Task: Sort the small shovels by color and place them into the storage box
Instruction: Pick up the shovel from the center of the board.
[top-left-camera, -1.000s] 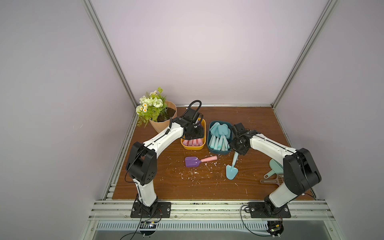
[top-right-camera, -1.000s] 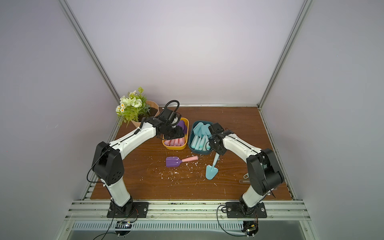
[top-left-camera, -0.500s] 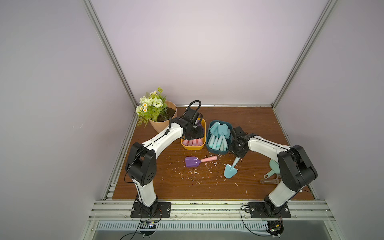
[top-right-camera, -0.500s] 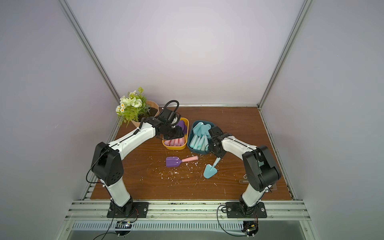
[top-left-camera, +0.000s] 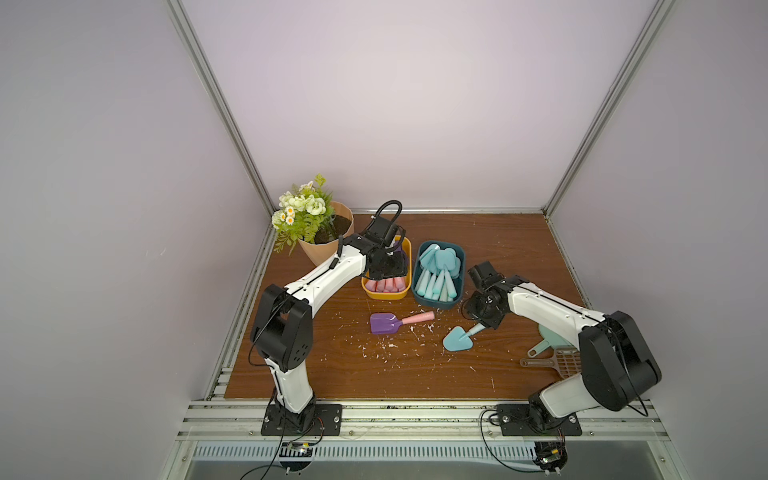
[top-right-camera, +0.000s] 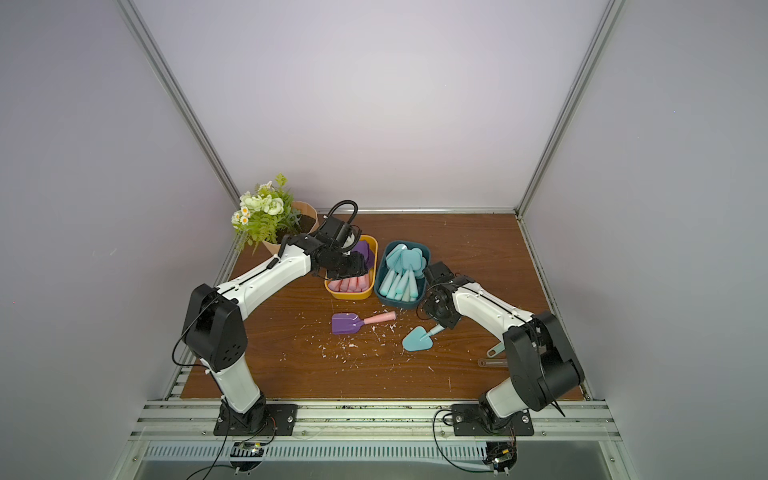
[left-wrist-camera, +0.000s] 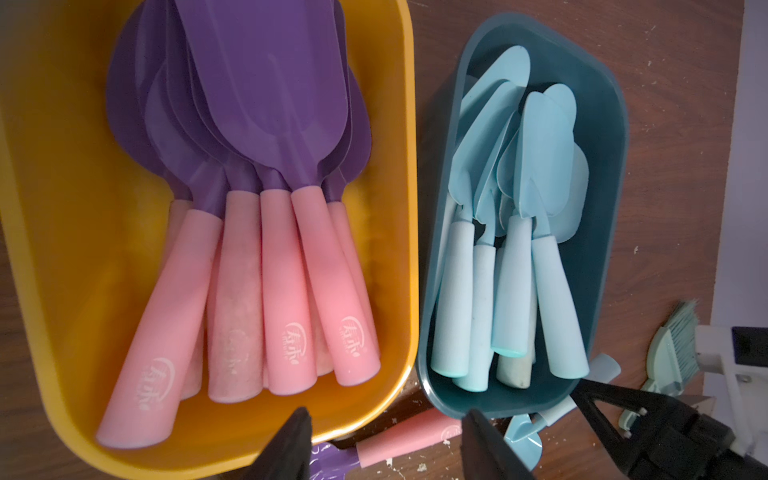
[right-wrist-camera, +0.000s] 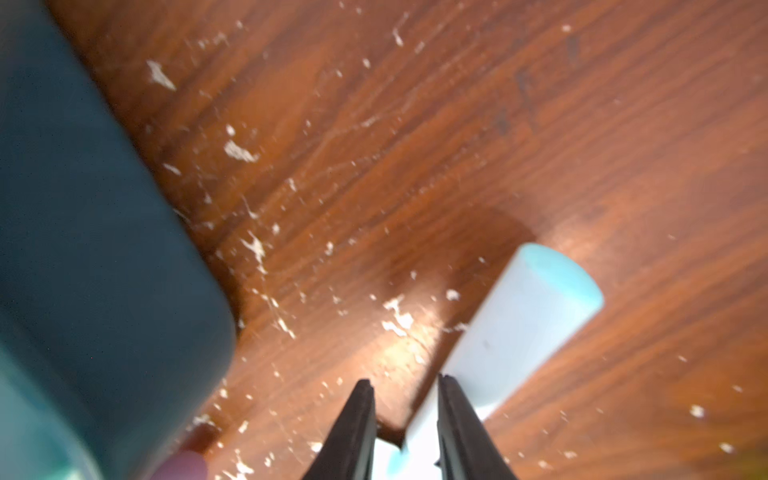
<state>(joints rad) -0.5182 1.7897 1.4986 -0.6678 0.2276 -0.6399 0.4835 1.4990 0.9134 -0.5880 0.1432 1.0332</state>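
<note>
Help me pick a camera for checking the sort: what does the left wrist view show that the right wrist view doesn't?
Only left wrist: the yellow box of purple shovels, the blue shovels inside the teal box, the brush, the open left tool. Only right wrist: a close look at the loose shovel, its handle pinched in the right tool. Both: teal box, loose shovel, right tool, flecked table.

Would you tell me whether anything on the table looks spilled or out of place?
White flakes litter the table, and a purple shovel lies loose outside the yellow box; the right gripper holds a turquoise shovel.
</note>
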